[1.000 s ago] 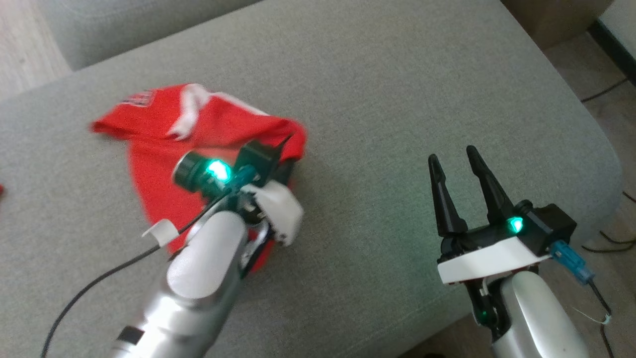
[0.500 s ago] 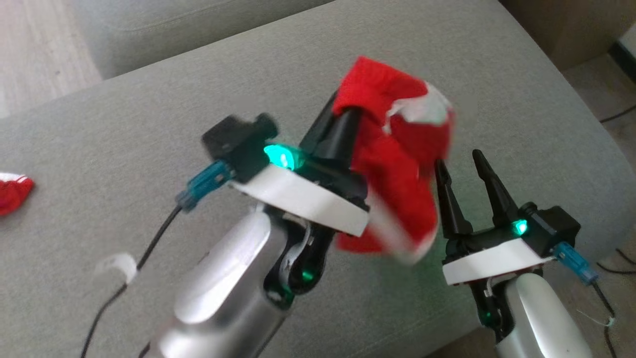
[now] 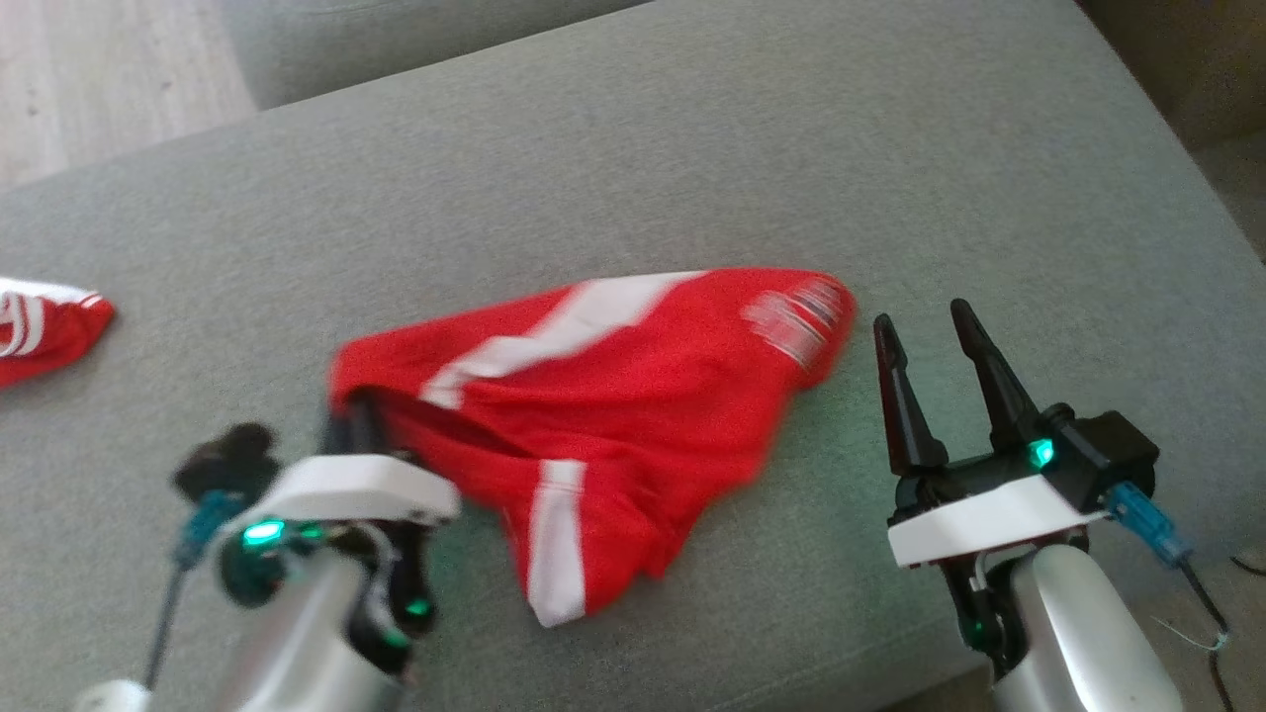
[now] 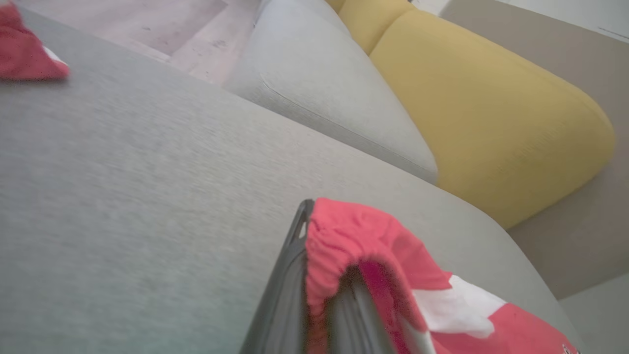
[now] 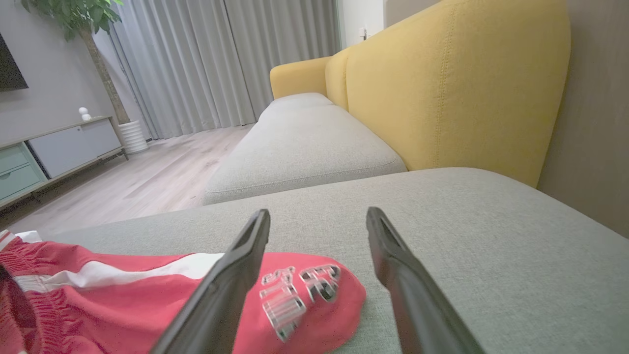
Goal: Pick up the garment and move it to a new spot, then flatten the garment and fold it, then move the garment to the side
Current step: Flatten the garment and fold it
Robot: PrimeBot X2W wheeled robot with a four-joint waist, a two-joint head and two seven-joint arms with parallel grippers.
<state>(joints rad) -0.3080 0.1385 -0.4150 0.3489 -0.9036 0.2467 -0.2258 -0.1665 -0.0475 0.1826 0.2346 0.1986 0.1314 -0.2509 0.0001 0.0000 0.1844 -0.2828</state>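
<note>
In the head view, the red garment (image 3: pixel 613 396) with white stripes lies spread on the grey cushion (image 3: pixel 643 168), about midway across and toward its near edge. The left gripper (image 3: pixel 351 420), at the near left, has its jaws pinched tight on the garment's left edge. The right gripper (image 3: pixel 925 331) stands just right of the garment's right tip, jaws wide and empty. A second red cloth (image 3: pixel 40 331) lies at the cushion's left end. In the left wrist view, the garment's gathered edge (image 4: pixel 373 246) drapes over the closed left gripper (image 4: pixel 314 231), with a yellow backrest (image 4: pixel 491 113) beyond. In the right wrist view, the right gripper (image 5: pixel 317 219) is spread wide, and the garment's printed end (image 5: pixel 295 290) shows between its fingers.
</note>
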